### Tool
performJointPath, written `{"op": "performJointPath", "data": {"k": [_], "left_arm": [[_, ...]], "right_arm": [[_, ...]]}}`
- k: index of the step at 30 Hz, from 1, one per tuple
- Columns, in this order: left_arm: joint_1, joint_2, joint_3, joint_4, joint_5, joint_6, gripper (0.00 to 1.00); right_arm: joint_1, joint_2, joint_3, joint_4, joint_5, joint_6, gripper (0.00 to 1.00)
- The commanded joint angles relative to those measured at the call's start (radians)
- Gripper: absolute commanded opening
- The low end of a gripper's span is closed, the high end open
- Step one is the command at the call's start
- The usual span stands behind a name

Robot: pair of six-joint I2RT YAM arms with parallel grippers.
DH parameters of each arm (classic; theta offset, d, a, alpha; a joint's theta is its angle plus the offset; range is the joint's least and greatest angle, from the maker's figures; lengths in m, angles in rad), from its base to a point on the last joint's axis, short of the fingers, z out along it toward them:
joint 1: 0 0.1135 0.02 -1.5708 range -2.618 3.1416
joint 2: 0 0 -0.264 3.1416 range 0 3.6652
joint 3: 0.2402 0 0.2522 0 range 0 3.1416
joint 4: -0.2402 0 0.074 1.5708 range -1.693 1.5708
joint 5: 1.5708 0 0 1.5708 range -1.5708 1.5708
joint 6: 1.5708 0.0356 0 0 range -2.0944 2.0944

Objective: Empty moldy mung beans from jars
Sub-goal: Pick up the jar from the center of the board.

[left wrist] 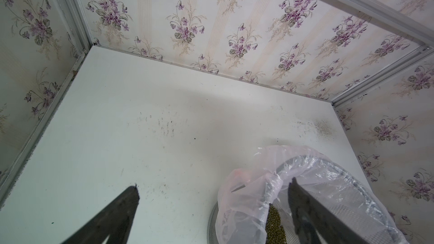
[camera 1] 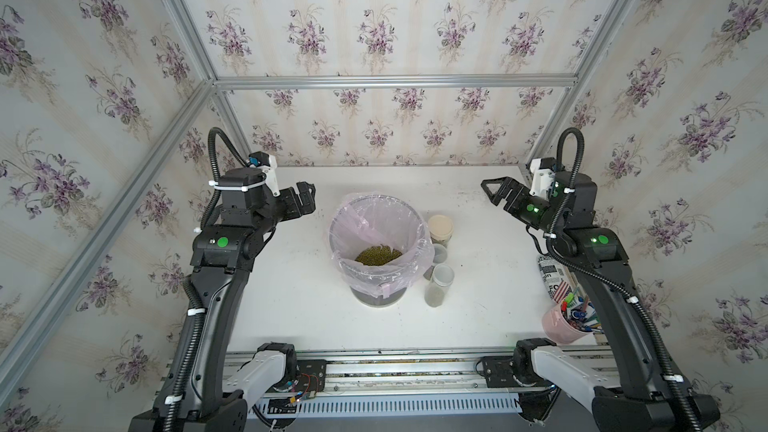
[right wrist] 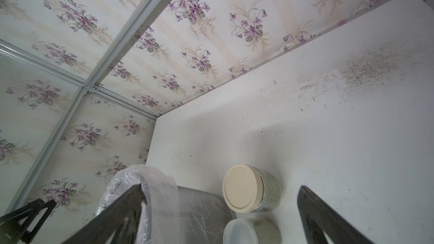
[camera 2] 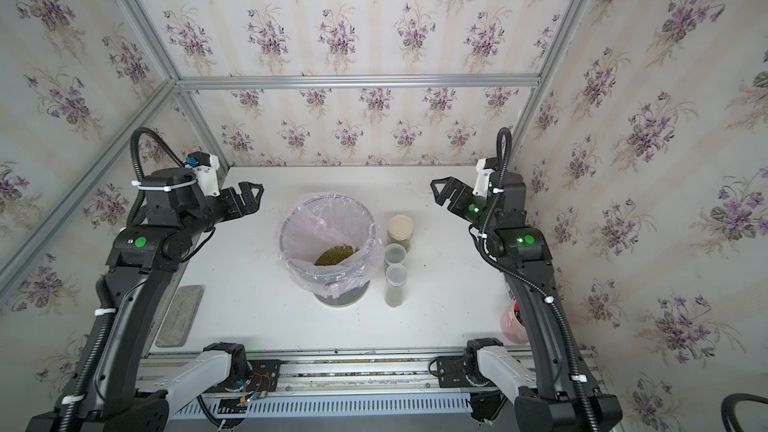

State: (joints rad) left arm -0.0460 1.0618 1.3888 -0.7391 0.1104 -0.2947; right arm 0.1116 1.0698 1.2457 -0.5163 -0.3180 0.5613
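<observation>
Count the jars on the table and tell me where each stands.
3, in a row beside the lined bin, to its right: the tan-lidded jar farthest back, the short whitish-lidded jar in the middle, the taller whitish-lidded jar nearest the front. None appears hidden.

The white tabletop (camera 1: 291, 309) is enclosed on three sides by walls (camera 1: 376, 31) papered with purple flowers. The walls are framed by aluminium bars (camera 1: 395, 82). A patch of dark specks (right wrist: 366, 71) is seen on the tabletop.

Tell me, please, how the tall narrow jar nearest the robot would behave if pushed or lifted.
The tall jar stands narrow for its height, so a push near its lid would probably tip it. Its smooth clear wall may slip when squeezed. Beans seem to fill only its lower part, so it is likely light.
</observation>
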Motion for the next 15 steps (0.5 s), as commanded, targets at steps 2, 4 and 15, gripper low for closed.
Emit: {"op": "performJointPath", "data": {"k": [2,4,15], "left_arm": [[-0.008,-0.016,-0.012,0.035,0.010,0.031,1.00],[-0.012,-0.014,-0.013,0.033,0.013,0.031,1.00],[-0.012,-0.002,-0.004,0.031,-0.076,-0.011,1.00]], "right_arm": [[0.001,0.065,0.082,-0.135,-0.063,-0.086,1.00],[0.007,0.104,0.133,-0.266,-0.074,-0.136,0.94],[0.282,0.135,0.146,-0.652,0.189,-0.062,0.71]]}}
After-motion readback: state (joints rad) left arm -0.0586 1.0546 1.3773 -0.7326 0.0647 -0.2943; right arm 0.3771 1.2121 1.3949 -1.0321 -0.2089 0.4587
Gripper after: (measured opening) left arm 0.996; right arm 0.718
